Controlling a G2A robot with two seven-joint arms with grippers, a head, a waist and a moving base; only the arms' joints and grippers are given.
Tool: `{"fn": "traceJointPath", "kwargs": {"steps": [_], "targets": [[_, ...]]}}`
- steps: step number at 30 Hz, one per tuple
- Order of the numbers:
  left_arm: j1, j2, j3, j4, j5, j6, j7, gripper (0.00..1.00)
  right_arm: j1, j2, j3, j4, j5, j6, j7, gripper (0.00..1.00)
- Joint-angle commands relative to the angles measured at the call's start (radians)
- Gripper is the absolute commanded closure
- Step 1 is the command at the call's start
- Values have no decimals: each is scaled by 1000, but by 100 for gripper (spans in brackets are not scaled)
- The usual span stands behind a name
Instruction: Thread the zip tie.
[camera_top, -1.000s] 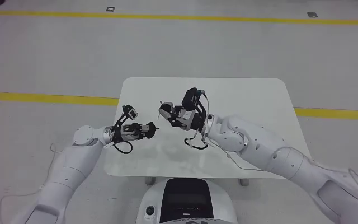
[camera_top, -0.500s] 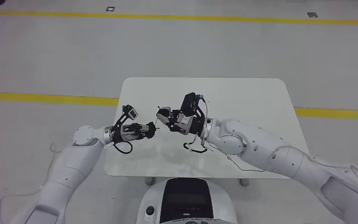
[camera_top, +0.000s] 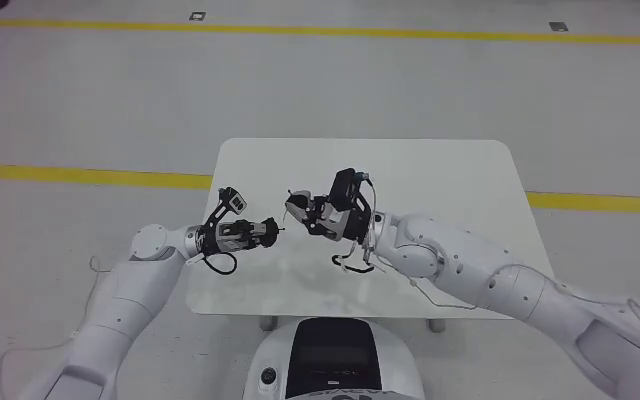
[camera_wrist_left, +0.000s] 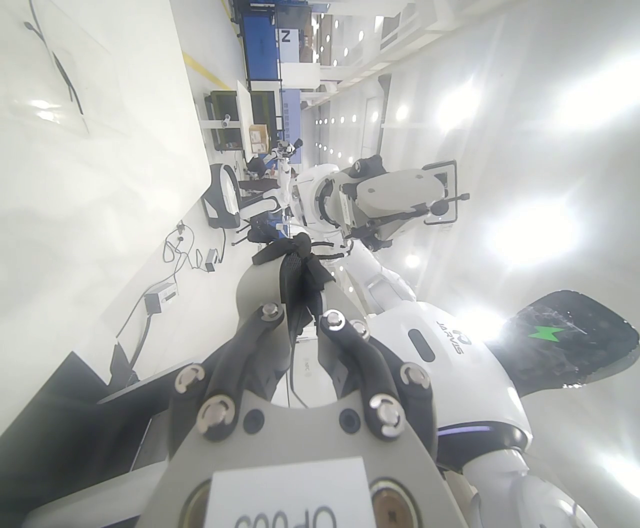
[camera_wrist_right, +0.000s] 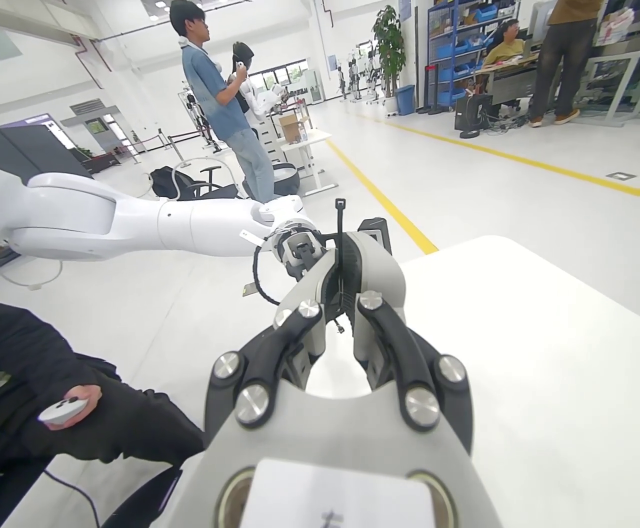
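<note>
- Left gripper (camera_top: 270, 232) clenched above the tabletop's (camera_top: 450, 170) left side; what it pinches, can't tell.
- Right gripper (camera_wrist_right: 341, 260), just beyond, facing it, grips the black zip tie (camera_wrist_right: 340, 216), head poking out past the fingertips.

Black zip tie (camera_wrist_right: 341, 232) stands upright, head up, in right pincer (camera_wrist_right: 344, 260)

One left tool (camera_top: 274, 232), one right tool (camera_top: 292, 204), one black zip tie (camera_wrist_right: 340, 235), one white table (camera_top: 450, 170).
</note>
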Motion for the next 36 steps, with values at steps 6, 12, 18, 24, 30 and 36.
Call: {"fn": "traceJointPath", "kwargs": {"steps": [6,12,18,24,30,36], "targets": [[0,0,0,0,0,0,0,100,42,16,-69,5,25,0,-74,100],[0,0,0,0,0,0,0,100,36,20,-69,5,5,0,-88,100],[0,0,0,0,0,0,0,100,28,15,-69,11,7,0,-89,100],[0,0,0,0,0,0,0,100,28,15,-69,11,7,0,-89,100],[0,0,0,0,0,0,0,100,28,15,-69,11,7,0,-89,100],[1,0,0,0,-1,3,7,100,28,15,-69,11,7,0,-89,100]]}}
